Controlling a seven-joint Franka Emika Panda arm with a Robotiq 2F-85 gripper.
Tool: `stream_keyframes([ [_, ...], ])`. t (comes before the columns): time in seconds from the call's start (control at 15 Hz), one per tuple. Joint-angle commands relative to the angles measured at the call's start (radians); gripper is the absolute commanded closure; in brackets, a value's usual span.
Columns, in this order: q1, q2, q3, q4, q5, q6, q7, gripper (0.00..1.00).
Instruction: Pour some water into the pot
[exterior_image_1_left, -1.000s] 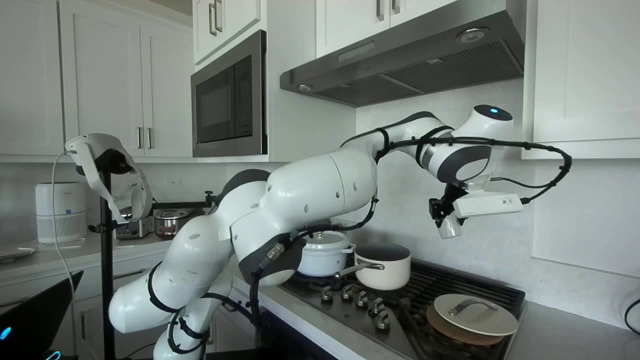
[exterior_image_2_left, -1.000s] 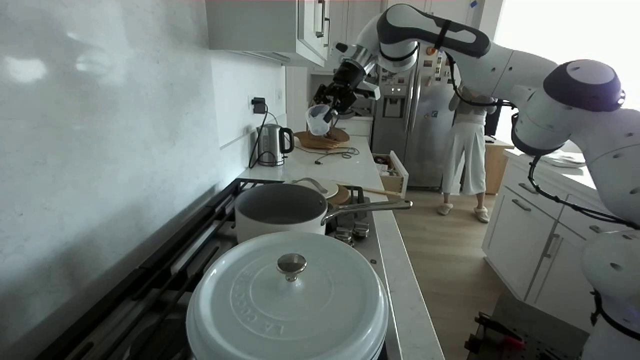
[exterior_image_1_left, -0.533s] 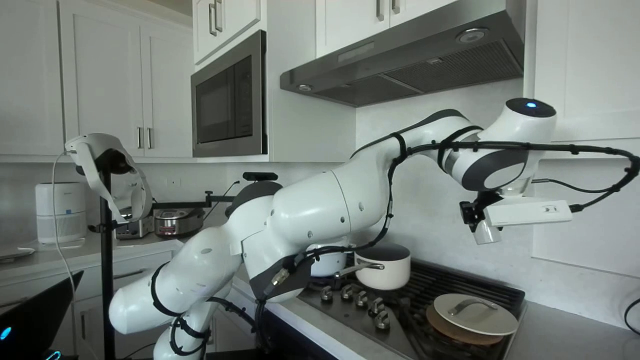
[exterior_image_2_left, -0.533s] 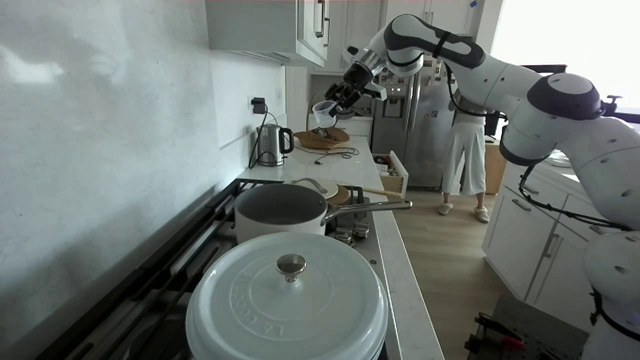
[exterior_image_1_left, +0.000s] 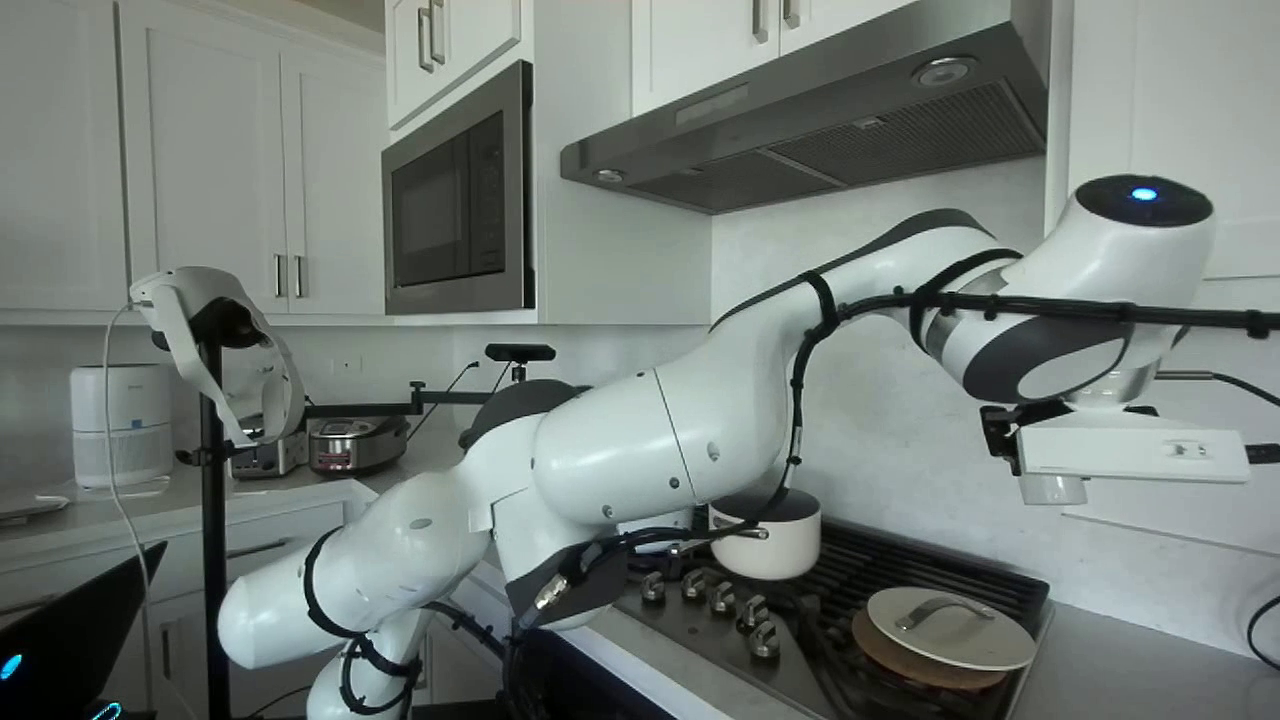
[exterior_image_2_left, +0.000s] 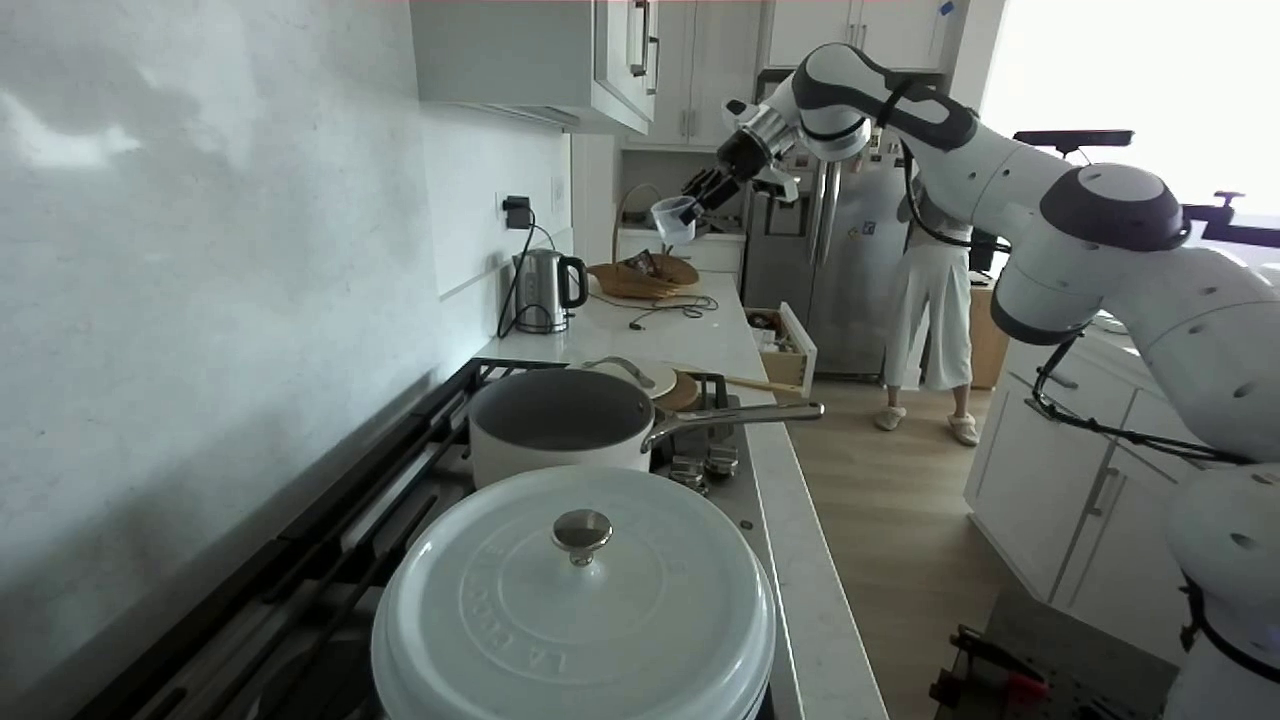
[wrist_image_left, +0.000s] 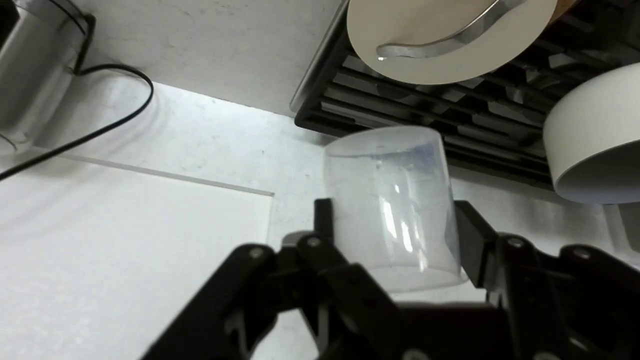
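Pinching clear round plastic cup (wrist_image_left: 392, 202) in black two-fingered gripper (wrist_image_left: 396, 232), well apart from round cream saucepan (exterior_image_1_left: 775, 555); cannot tell if poured.

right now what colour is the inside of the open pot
Dark grey inside the open pot, clearest in an exterior view.

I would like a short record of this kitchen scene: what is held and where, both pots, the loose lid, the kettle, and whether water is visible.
Held: clear cup, gripper closed on it
Held where: in the air, not above the open pot
Open pot: white, on the stove, without a lid
Covered pot: pale blue, on the stove beside the open pot
Loose lid: resting on a brown disc on the stove
Kettle: standing on the counter
Water: cannot be told, in the cup or in the open pot
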Motion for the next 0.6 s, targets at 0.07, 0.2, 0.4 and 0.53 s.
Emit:
stream_keyframes([
  [0.07,0.065,-0.063,-0.003,0.125,-0.027,0.060,0.098,0.65],
  [0.2,0.085,-0.093,-0.006,0.165,-0.031,0.108,0.138,0.65],
  [0.4,0.113,-0.135,-0.009,0.216,-0.038,0.169,0.183,0.65],
  [0.53,0.128,-0.158,-0.008,0.242,-0.045,0.187,0.185,0.65],
])
